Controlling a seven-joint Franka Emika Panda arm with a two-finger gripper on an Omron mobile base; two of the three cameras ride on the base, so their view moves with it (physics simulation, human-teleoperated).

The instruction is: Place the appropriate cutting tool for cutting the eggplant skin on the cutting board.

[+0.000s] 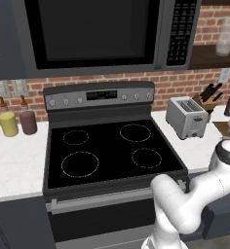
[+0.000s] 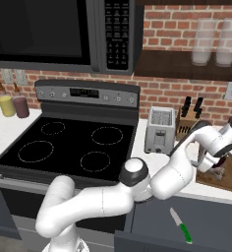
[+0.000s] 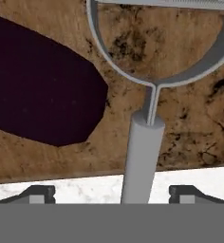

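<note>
The claw hangs wide open over the cutting board, with a grey-handled peeler between its tips, maybe just dropped.

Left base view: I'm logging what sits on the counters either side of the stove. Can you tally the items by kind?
Candles or jars: 2, yellow and maroon
Toaster: 1
Knife block: 1
Cutting board: 1
Total: 5
</note>
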